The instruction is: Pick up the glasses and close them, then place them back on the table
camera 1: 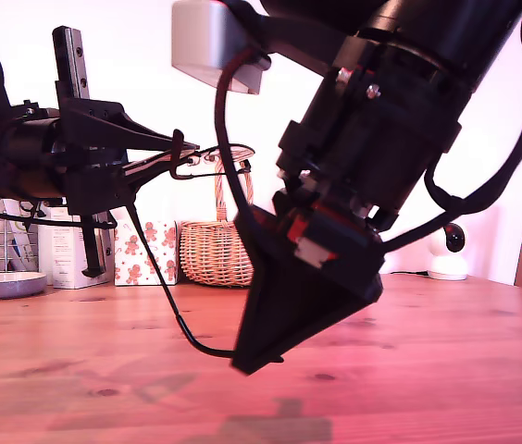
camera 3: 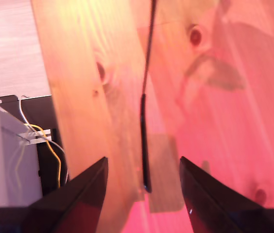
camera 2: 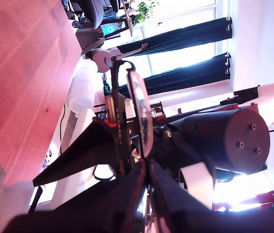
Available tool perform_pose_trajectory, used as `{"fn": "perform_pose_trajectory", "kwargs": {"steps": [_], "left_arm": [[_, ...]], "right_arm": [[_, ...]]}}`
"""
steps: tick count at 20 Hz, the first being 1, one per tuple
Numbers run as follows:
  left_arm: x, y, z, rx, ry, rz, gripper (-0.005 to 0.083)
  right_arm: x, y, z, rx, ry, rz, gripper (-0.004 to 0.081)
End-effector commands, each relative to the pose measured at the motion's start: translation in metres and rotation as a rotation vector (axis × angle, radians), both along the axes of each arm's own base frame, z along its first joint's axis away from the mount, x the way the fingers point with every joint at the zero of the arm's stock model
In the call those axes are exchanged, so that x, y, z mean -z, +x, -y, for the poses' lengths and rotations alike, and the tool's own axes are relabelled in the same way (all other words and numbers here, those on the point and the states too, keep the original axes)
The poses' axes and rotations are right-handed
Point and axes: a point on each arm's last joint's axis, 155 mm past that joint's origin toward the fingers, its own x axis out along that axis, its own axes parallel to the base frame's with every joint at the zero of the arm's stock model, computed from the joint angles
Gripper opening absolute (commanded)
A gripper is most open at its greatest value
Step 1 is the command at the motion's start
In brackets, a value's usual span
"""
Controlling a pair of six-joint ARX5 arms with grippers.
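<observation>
Black glasses (camera 1: 207, 163) pinched aloft by my first gripper (camera 1: 176, 155) — my second gripper (camera 3: 143, 177) spread around temple tip.

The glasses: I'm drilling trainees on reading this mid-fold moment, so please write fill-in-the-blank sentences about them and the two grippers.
1. My first gripper holds the glasses up in the ____, above the table.
2. One temple hangs between the ____ fingers of my second gripper.
3. Behind the glasses, in the exterior view, stands a wicker ____.

Missing words: air; open; basket
</observation>
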Motion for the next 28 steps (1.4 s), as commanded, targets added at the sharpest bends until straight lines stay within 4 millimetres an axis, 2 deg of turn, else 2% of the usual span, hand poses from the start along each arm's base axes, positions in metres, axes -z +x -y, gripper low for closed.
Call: {"fn": "perform_pose_trajectory", "kwargs": {"steps": [1,8,18,28], "left_arm": [[-0.02,-0.008,-0.003,0.054,-0.109,-0.033,-0.0021],[-0.02,-0.01,-0.002,0.059,-0.105,-0.05,-0.0021],[-0.02,-0.015,0.002,0.075,-0.104,-0.05,-0.0021],[-0.02,-0.016,0.003,0.079,-0.103,-0.054,-0.0021]], "right_arm": [[-0.006,0.009,-0.002,0.014,0.015,0.03,0.0423],[-0.005,0.005,-0.005,-0.001,0.027,0.012,0.0421],[0.019,0.004,-0.005,-0.005,-0.019,-0.021,0.0421],[0.011,0.034,0.002,0.064,-0.034,0.098,0.0421]]}}
